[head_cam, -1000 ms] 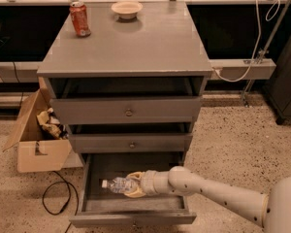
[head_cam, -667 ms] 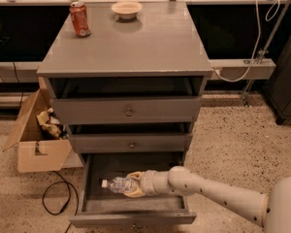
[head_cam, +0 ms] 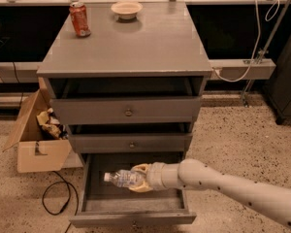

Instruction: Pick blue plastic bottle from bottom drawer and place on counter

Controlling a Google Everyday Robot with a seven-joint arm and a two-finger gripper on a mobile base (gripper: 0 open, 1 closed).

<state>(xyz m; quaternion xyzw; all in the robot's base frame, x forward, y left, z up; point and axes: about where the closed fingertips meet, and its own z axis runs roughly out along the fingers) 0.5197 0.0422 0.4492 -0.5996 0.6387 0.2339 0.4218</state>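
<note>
While the bottom drawer [head_cam: 131, 219] stood open, the tool [head_cam: 139, 179] was closed around the bottle [head_cam: 122, 178] and held it sideways inside that drawer, cap to the left; a can [head_cam: 79, 18] stood on the table [head_cam: 145, 47].

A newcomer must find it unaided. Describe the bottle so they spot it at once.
Find the grey drawer cabinet; its bottom drawer is pulled open. Inside it, the gripper is closed around the blue plastic bottle, which lies sideways with its white cap pointing away from the gripper. It is the only clear container; the can on the counter is orange-red.
</note>
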